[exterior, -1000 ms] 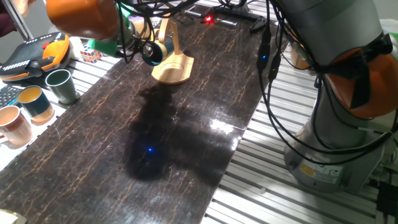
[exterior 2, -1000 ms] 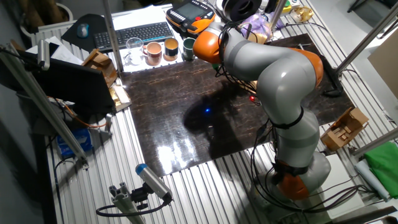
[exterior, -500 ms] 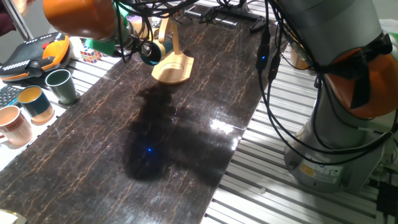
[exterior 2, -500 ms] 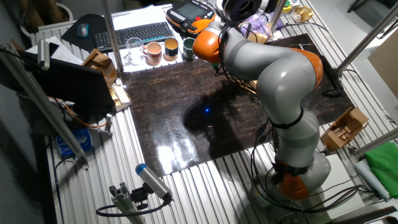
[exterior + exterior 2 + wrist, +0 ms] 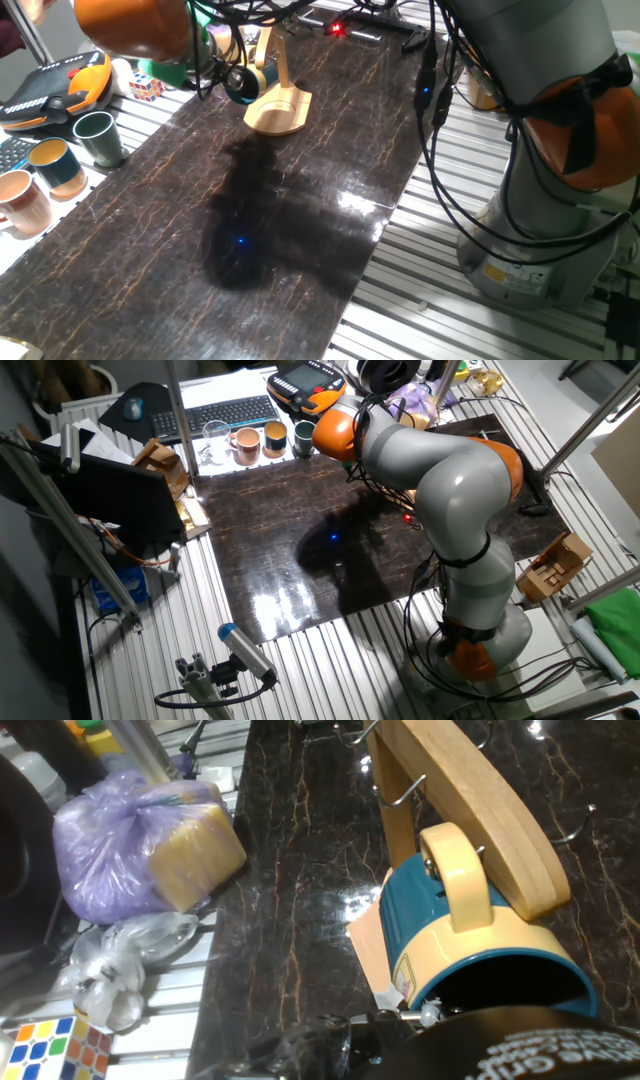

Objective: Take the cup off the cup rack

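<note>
The cup (image 5: 470, 945) is teal-blue with a tan handle and hangs by that handle on a peg of the cup rack (image 5: 470, 805), a light wooden post. Its mouth faces the hand camera. The dark body (image 5: 530, 1040) of my gripper covers the lower edge of the mouth. In one fixed view the cup (image 5: 246, 82) hangs on the left of the rack (image 5: 280, 105), and my gripper (image 5: 225, 77) is right against it under the orange arm. In the other fixed view the arm hides both.
A dark green mug (image 5: 97, 137), a teal mug with a cream inside (image 5: 57, 165) and a pink mug (image 5: 20, 200) stand at the left table edge. A Rubik's cube (image 5: 145, 88) and a purple bag with a yellow block (image 5: 150, 845) lie beside the rack.
The gripper and the cup have not moved; the cup still hangs on its peg. A red light behind the rack blinks.
</note>
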